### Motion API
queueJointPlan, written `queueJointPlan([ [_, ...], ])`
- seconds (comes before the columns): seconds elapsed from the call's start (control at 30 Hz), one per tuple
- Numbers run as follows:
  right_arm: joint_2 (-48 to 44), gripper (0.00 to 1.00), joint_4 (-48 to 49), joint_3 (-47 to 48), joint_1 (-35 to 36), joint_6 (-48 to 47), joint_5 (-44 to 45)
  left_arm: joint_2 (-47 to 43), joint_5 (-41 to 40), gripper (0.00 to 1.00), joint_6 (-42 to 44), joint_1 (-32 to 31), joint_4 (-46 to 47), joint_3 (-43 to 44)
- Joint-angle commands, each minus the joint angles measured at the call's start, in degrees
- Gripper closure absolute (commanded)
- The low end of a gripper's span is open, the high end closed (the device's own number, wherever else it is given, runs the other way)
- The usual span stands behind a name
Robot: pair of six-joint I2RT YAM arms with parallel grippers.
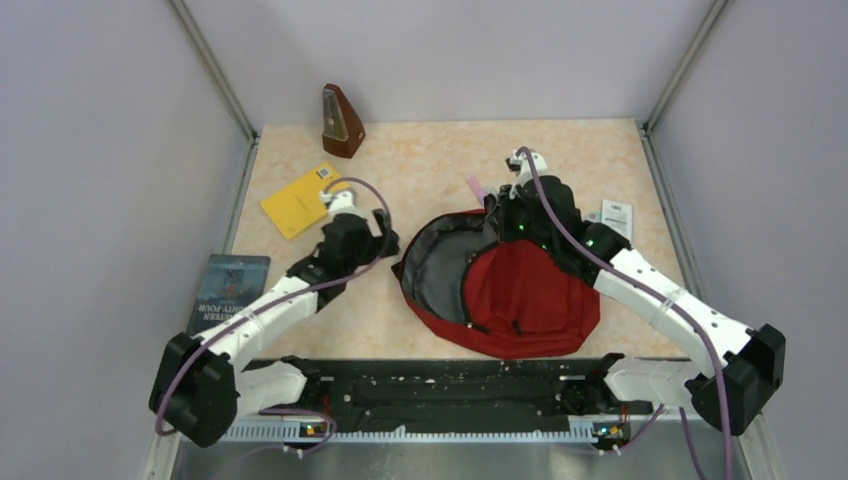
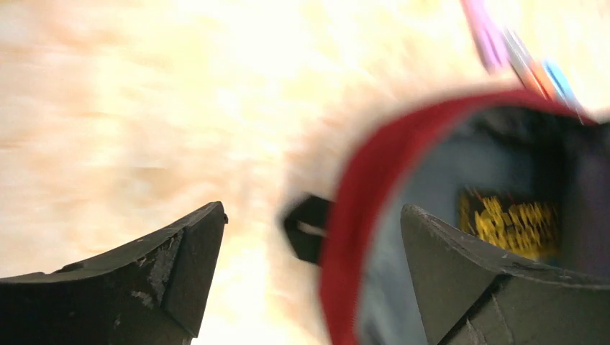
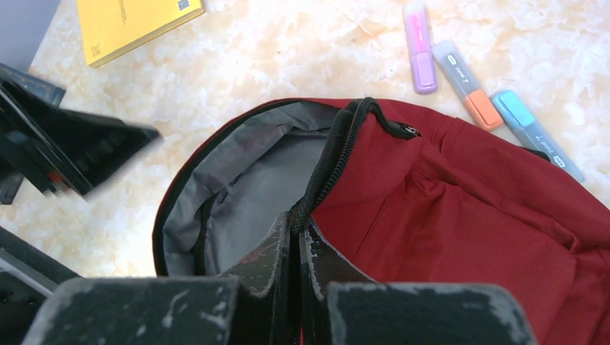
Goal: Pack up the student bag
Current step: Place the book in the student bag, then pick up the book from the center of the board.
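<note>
While the right gripper (image 3: 296,241) is pressed together on the black zipper trim of the student bag (image 1: 530,290), the left gripper (image 2: 309,215) stands spread wide at the bag's left rim, which shows between its fingers in a blurred wrist view. The dark red bag lies flat in the middle of the table (image 1: 420,160), its grey-lined main compartment gaping leftward. 3 highlighters (image 3: 467,83) lie just beyond it; a yellow book (image 1: 300,198), a dark book (image 1: 228,288) and a metronome (image 1: 340,122) sit farther out.
</note>
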Motion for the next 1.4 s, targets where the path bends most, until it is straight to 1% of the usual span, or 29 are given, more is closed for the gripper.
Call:
queueJointPlan([
  [0.0, -0.84, 1.0, 3.55, -0.94, -0.37, -1.42, 2.03, -6.17, -1.32, 0.02, 0.99, 13.39, -6.14, 0.76],
  [0.17, -1.1, 1.0, 4.21, -3.23, -0.37, -1.49, 3.42, -9.24, -7.13, 0.02, 4.07, 27.44, -16.06, 4.11],
  [0.3, -2.38, 1.0, 5.58, -5.36, -0.37, -1.45, 3.43, -10.04, -7.29, 0.02, 5.63, 41.71, -17.91, 4.76],
  [0.37, -2.76, 1.0, 5.7, -5.75, -0.37, -1.45, 3.06, -10.74, -7.06, 0.02, 4.29, 48.26, -17.94, 3.84],
  [0.43, -3.42, 1.0, 5.87, -6.12, -0.37, -1.67, 2.76, -12.89, -8.03, 0.02, 1.61, 53.44, -16.48, 0.89],
  [0.47, -3.76, 1.0, 5.95, -6.23, -0.37, -1.73, 2.74, -14.89, -8.66, 0.02, 0.44, 55.55, -14.83, -0.86],
  [0.57, -4.99, 1.0, 5.83, -6.69, -0.37, -2.27, 3.04, -17.93, -10.72, 0.02, -3.07, 60.84, -14.15, -3.45],
  [0.7, -6.26, 1.0, 6.0, -7.21, -0.37, -3.05, 3.27, -18.68, -10.92, 0.02, -8.17, 69.55, -13.86, -6.53],
  [0.8, -6.44, 1.0, 5.78, -7.25, -0.37, -3.49, 3.15, -18.35, -8.78, 0.02, -11.88, 75.47, -11.88, -9.49],
  [0.97, -6.8, 1.0, 5.78, -7.38, -0.37, -3.91, 3.07, -16.52, -7.05, 0.02, -15.13, 82.28, -10.33, -11.56],
  [1.1, -6.94, 1.0, 5.49, -7.31, -0.37, -4.14, 3.16, -16.25, -7.17, 0.02, -13.85, 84.91, -8.01, -12.69],
  [1.2, -7.12, 1.0, 5.62, -7.57, -0.37, -4.15, 3.09, -14.79, -4.06, 0.02, -13.15, 86.97, -4.33, -13.53],
  [1.3, -7.19, 1.0, 5.12, -7.49, -0.37, -4.25, 2.98, -12.63, -1.79, 0.02, -11.68, 87.38, -0.91, -13.74],
  [1.37, -7.44, 1.0, 4.87, -7.65, -0.37, -4.34, 3.35, -10.83, -1.32, 0.02, -11.77, 87.32, -0.53, -13.53],
])
